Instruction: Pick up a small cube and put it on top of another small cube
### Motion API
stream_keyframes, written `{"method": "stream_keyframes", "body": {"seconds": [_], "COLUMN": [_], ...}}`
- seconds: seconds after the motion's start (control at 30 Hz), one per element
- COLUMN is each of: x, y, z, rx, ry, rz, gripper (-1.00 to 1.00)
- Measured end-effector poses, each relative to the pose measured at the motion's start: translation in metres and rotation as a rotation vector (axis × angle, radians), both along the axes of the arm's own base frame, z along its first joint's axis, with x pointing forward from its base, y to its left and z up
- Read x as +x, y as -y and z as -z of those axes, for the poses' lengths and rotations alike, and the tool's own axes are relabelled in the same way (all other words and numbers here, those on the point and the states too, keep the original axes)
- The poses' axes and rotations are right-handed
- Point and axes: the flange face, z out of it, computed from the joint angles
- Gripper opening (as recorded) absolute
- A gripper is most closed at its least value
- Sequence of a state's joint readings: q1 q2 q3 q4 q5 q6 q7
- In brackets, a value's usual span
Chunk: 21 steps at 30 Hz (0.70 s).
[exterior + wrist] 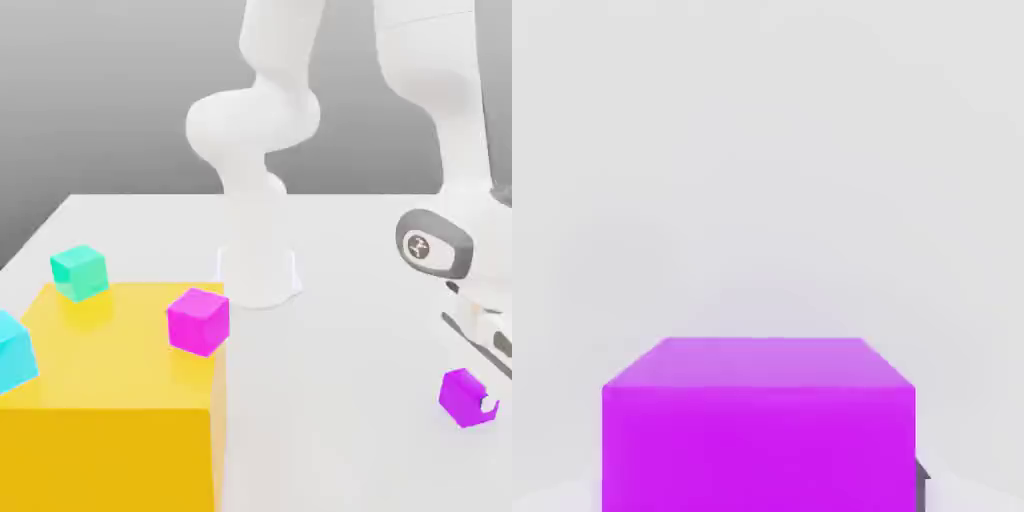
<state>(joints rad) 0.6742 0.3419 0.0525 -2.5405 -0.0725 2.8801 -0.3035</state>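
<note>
- Exterior view: a white robot arm (262, 140) rises from its base at the centre of a pale table (340, 400), bends out of the frame at the top and comes down again along the right edge.
- At lower right of the frame, the gripper (487, 385) reaches down to the small violet-purple cube (464, 397), which sits on the table. One white fingertip (489, 405) shows against the cube's right face. The fingers are closed in on this cube, gripping it.
- A big yellow block (110, 400) fills the lower left of the frame. On its top, at the right corner, rests a pinker magenta cube (198, 320). A green cube (79, 272) sits at the block's far edge, and a cyan cube (14, 350) at the frame's left edge.
- Hand view: the small violet-purple cube (759, 430) lies in the lower middle of the frame, top and front faces showing, against the plain pale table (762, 150). A dark sliver of one finger (921, 480) touches its lower right side.
</note>
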Motion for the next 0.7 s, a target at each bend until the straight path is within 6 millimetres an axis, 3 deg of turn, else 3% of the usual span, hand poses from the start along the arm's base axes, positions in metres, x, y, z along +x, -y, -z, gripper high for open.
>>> {"method": "stream_keyframes", "body": {"seconds": [0.13,0.23,0.33,0.43,0.57,0.7], "x": [0.0,0.036,0.086,0.114,0.13,0.123], "y": [0.0,0.028,0.09,0.148,0.229,0.329], "z": [-0.044,-0.086,-0.133,-0.181,-0.243,-0.298], "rx": [0.0,0.003,0.005,0.004,0.001,0.0], "ry": [0.0,0.003,0.008,0.011,0.011,0.003], "rz": [0.001,0.039,0.128,0.183,0.245,0.343], "gripper": [-1.0,-1.0,-1.0,-1.0,-1.0,-1.0]}}
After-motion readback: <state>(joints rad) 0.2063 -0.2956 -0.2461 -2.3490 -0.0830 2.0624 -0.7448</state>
